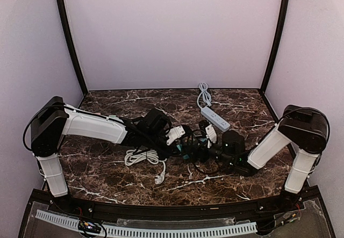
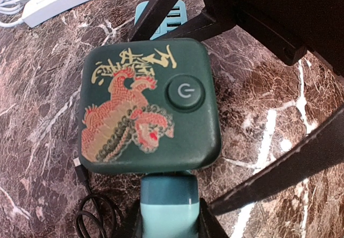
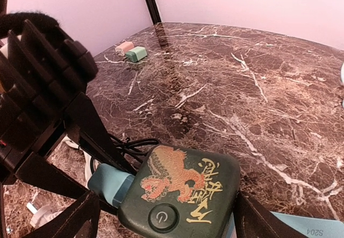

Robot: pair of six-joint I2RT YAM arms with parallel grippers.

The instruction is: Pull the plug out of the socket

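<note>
Table: a dark brown marble table [image 1: 107,179] was under everything.
Left gripper: the left gripper [image 2: 169,224] pinched the light blue-green plug [image 2: 169,200], one finger on each side.
Right gripper: the right gripper [image 3: 166,208] had a finger on each side of the square dark green socket block [image 2: 150,103]. It was not squeezing yet.
Power strip: the long white power strip [image 1: 215,118] lay at 1 o'clock from the block, well apart.
Socket block: it was held in the air near the middle of the table.
Plug: it touched the block's 6 o'clock edge in the left wrist view.

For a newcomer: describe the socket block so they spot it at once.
Above the marble table, look near its middle. There is a square dark green block with a light-blue plug at one edge. Unlike the white power strip, it bears an orange dragon and a round power button.
</note>
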